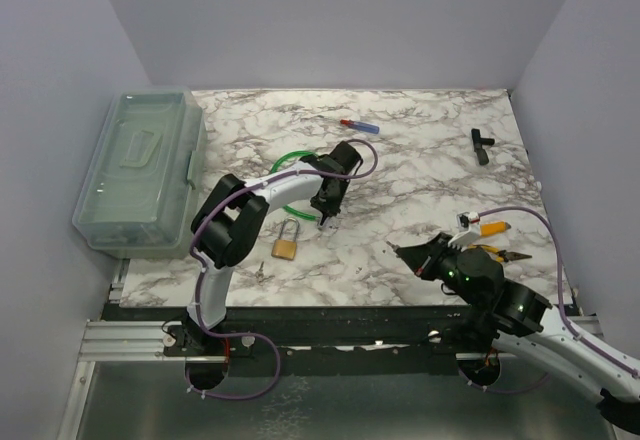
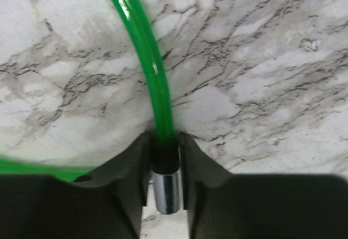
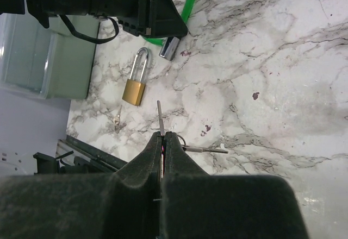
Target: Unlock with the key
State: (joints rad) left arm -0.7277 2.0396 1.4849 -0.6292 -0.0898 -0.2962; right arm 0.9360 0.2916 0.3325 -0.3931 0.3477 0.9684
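Right claw (image 3: 163, 136) pinches key (image 3: 159, 117), blade out; brass padlock (image 3: 135, 87) lies ahead of it, apart. Left claw (image 2: 163, 144) clamps green cable (image 2: 144, 49) end. White-marbled tabletop (image 1: 430, 190); plain grey walls (image 1: 330, 20) enclose three sides.

Found no legible words, numbers, brands or signs in any view. Checked the brass padlock (image 3: 134, 91), just ahead of the right gripper (image 3: 163, 136) and to its left: face too small and blurred to show any stamp.
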